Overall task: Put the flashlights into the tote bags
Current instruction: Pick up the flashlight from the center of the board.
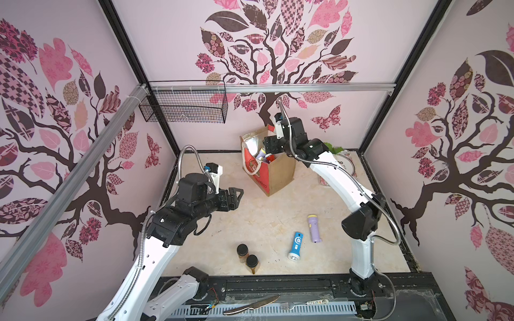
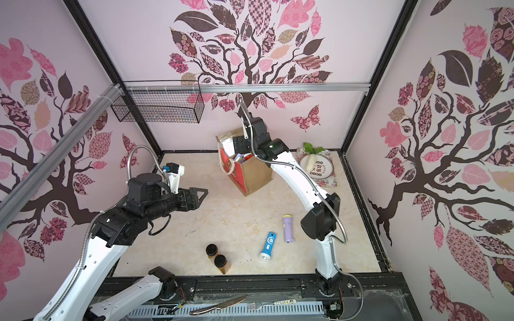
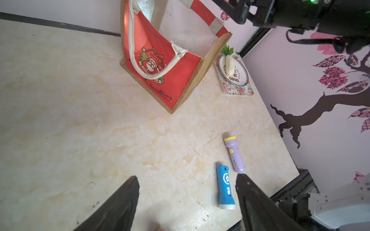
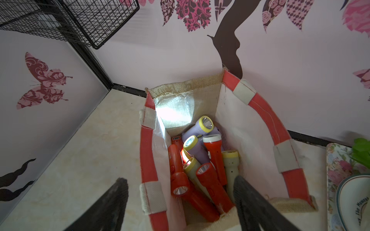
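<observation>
Flashlights (image 4: 212, 156), small plastic, red and lilac, are lying heaped in the boxy tan jute tote bag (image 4: 148, 160), our right gripper (image 4: 180, 179) hanging wide and empty above it. A blue plastic flashlight (image 1: 295, 246) and a lilac yellow-ringed plastic flashlight (image 1: 314, 228) are lying on the marble-look table (image 1: 264, 222) beside the right arm, long axes running bag-to-front. We are holding the left gripper (image 3: 187, 176) wide, empty, facing them.

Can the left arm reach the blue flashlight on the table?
Probably yes: the left tool hangs open and empty, and the blue flashlight lies flat in the open, apart from the lilac flashlight beside it.
</observation>
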